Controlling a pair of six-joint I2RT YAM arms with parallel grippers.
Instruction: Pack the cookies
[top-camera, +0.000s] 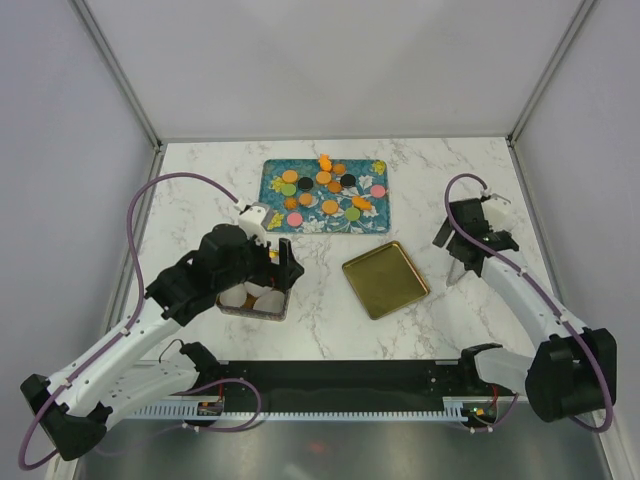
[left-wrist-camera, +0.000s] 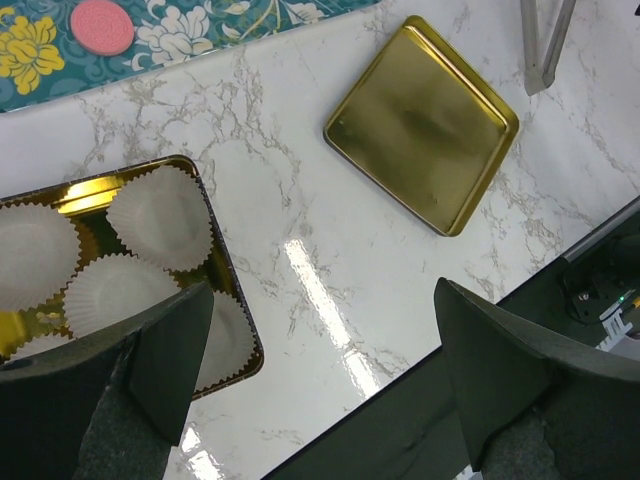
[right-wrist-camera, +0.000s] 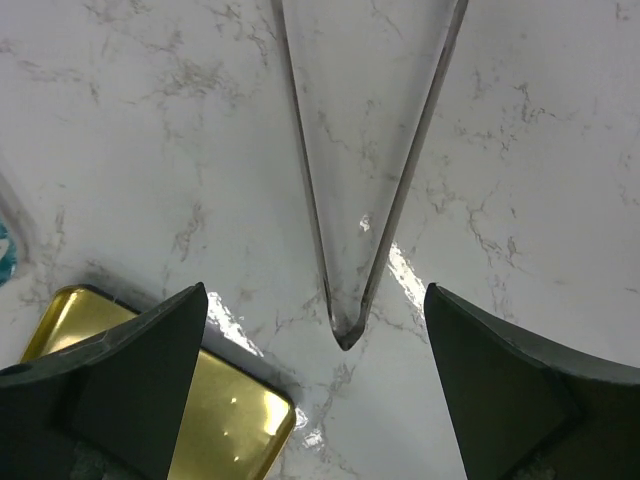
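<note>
Your left pincer (left-wrist-camera: 322, 290) and right pincer (right-wrist-camera: 315, 295) are both spread wide. The cookies (top-camera: 325, 185) sit on the teal floral tray (top-camera: 275, 170), far middle of the tabletop. Left pincer's nearer; they're far-right of it.

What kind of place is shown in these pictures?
Probably a robot test cell: white walls on a metal frame enclose a marble-patterned table, two arms are bolted at its near edge, and cookies lie on a teal tray.
</note>
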